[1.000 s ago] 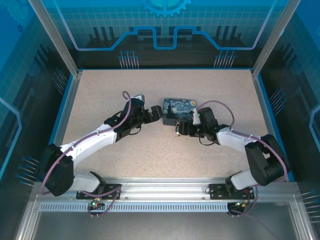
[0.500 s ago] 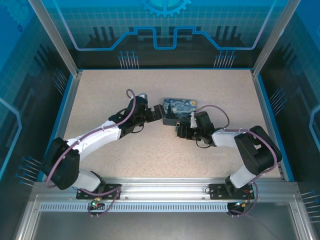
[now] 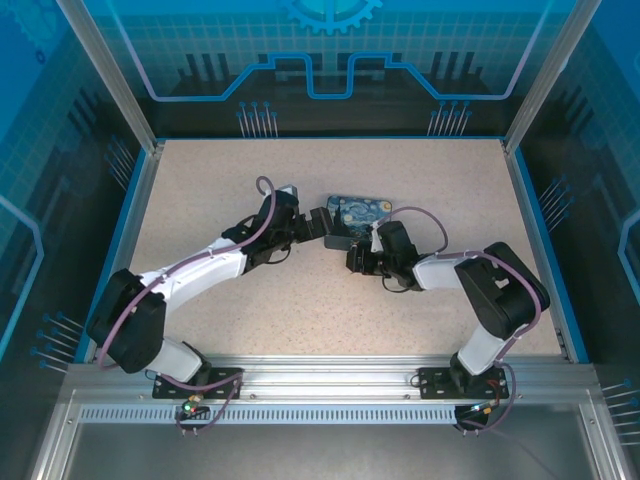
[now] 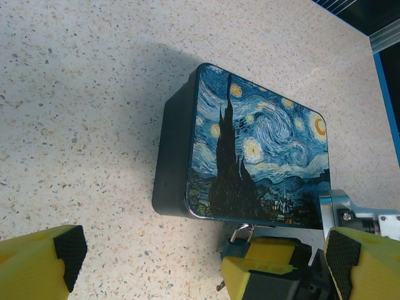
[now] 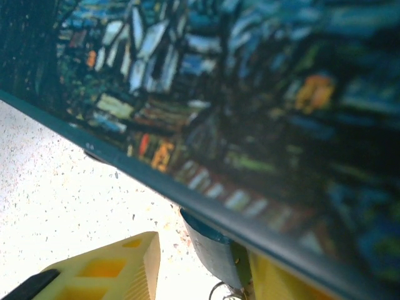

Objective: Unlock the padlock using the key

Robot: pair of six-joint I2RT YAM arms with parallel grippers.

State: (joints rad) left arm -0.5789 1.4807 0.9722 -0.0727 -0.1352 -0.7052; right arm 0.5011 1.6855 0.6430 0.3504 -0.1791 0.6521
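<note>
The dark box (image 4: 250, 144) with the swirly blue-and-yellow painting lies mid-table. The tiny bluish padlock (image 4: 239, 245) hangs by its thin shackle at the box's near edge. My right gripper (image 5: 206, 262) has the padlock (image 5: 219, 250) between its yellow fingers (image 5: 106, 269). The lock rests against the right one, with a gap of table left to the other. My left gripper (image 4: 203, 269) stands wide open beside the box's left end with nothing in it. A small metal tip (image 4: 219, 286) pokes out by the right gripper's finger (image 4: 269, 265). I cannot tell whether it is the key.
From above, both arms meet at the box (image 3: 360, 213): left gripper (image 3: 318, 222) at its left end, right gripper (image 3: 357, 258) at its front. Blue side rails (image 3: 135, 215) and clear walls bound the speckled table (image 3: 250, 310).
My right gripper has moved down and left against the box's front edge, and its fingers have drawn closer together. The left gripper has edged slightly toward the box.
</note>
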